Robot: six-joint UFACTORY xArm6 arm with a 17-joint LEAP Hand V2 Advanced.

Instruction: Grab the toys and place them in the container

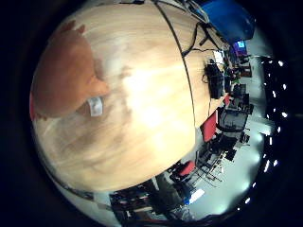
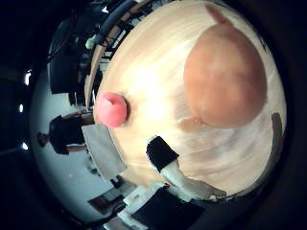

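An orange-brown plush toy (image 2: 225, 81) lies on the light wooden table (image 1: 142, 118), close under my palm. Its white tag (image 1: 95, 106) sticks out onto the wood. A small pink round object (image 2: 111, 109), which looks like a cup with a pale top, stands near the table's edge, a little apart from the plush. One finger of my right hand (image 2: 177, 175) reaches out straight over the table, and its black fingertip (image 2: 160, 153) hangs between the pink object and the plush, touching neither. The hand holds nothing.
A dark seam (image 1: 187, 80) runs across the tabletop. Black devices (image 1: 215, 78) sit on the far part of the table. Red and black chairs (image 1: 209, 125) stand along its edge, and a blue object (image 1: 227, 19) lies beyond the far end.
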